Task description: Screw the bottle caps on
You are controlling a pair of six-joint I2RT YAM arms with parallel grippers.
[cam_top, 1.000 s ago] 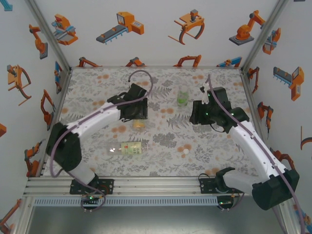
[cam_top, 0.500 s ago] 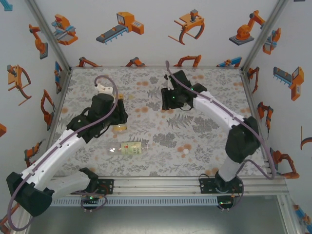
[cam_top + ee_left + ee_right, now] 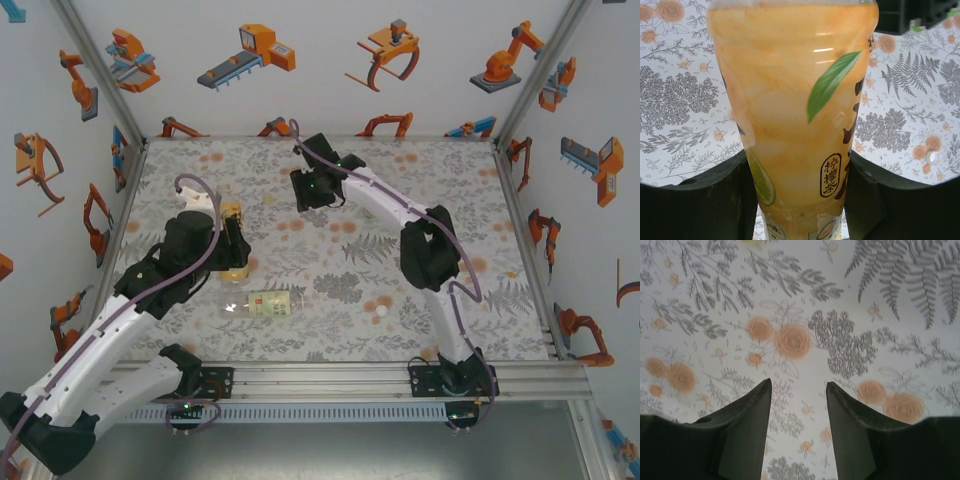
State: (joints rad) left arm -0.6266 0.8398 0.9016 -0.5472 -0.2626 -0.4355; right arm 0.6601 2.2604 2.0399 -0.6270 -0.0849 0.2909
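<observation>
Near the front edge of the table [image 3: 500, 310] the pale-labelled bottle [image 3: 264, 304] lies on its side, long axis along that edge, with a white cap [image 3: 381, 311] to its right — both unmoved. Left of centre, the left gripper [image 3: 238, 250] pinches the yellow-orange bottle [image 3: 795, 100], which is about upright and has shifted slightly leftward. Toward the far edge, the right gripper [image 3: 799, 384] — fingers spread, empty — has swung left.

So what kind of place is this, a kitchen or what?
Probably a robot lab test cell: left arm, holding an orange bottle, and right arm bolted to an aluminium rail, walls papered with robot cartoons, floral-covered table.
</observation>
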